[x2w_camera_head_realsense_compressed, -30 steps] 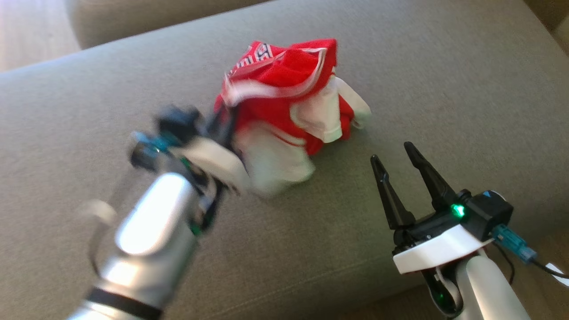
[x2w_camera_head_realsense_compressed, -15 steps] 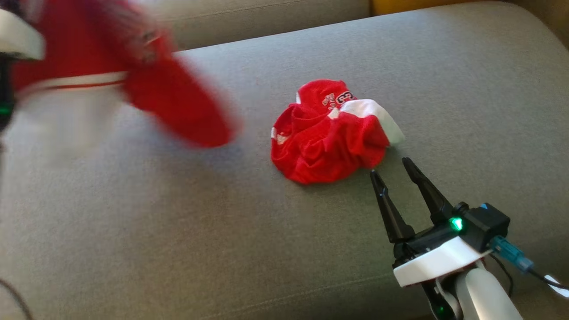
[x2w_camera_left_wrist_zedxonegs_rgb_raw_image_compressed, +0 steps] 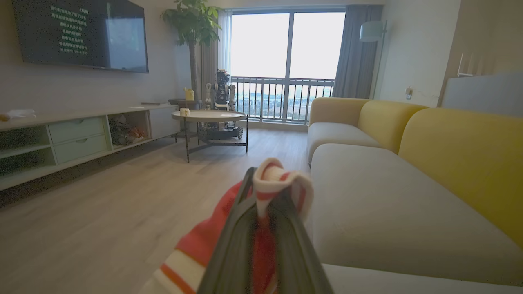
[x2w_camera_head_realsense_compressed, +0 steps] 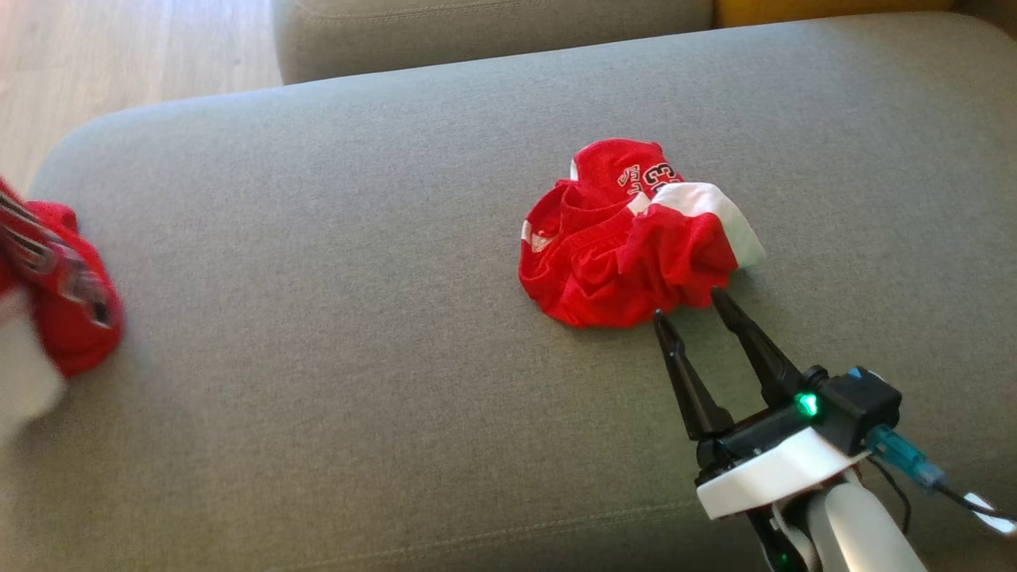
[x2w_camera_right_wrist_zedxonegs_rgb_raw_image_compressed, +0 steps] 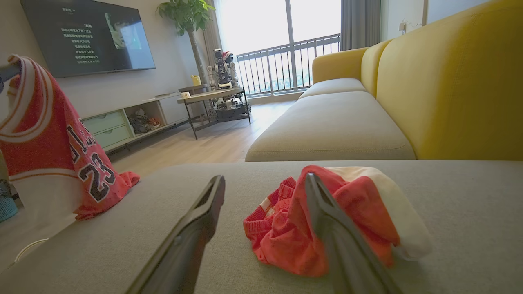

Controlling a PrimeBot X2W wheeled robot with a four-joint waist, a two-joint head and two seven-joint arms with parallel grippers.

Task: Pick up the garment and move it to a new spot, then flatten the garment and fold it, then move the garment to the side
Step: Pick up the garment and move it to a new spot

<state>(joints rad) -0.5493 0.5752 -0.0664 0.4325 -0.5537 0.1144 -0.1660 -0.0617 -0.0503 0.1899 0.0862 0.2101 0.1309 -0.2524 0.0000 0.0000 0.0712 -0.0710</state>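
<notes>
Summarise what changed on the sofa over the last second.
The left pincer, shut on the red and white number 23 jersey, lifted it off the pile and swung it to the robot's left, where it now hangs at the end of the grey sofa cushion. The crumpled red and white garment it uncovered stayed put. The right pincer stayed open just short of it. The head camera shifted slightly.

Shorts (x2w_camera_head_realsense_compressed: 628, 246) lie on the sofa seat (x2w_camera_head_realsense_compressed: 357, 318), right of its middle. Your right gripper (x2w_camera_head_realsense_compressed: 690, 307) sits just in front of them, tips near their front edge. The jersey (x2w_camera_head_realsense_compressed: 63, 318) hangs at the seat's left end, caught in your left gripper (x2w_camera_left_wrist_zedxonegs_rgb_raw_image_compressed: 265, 192). Behind the seat: a second seat (x2w_camera_head_realsense_compressed: 477, 32); to that one's left, the floor (x2w_camera_head_realsense_compressed: 119, 48).
</notes>
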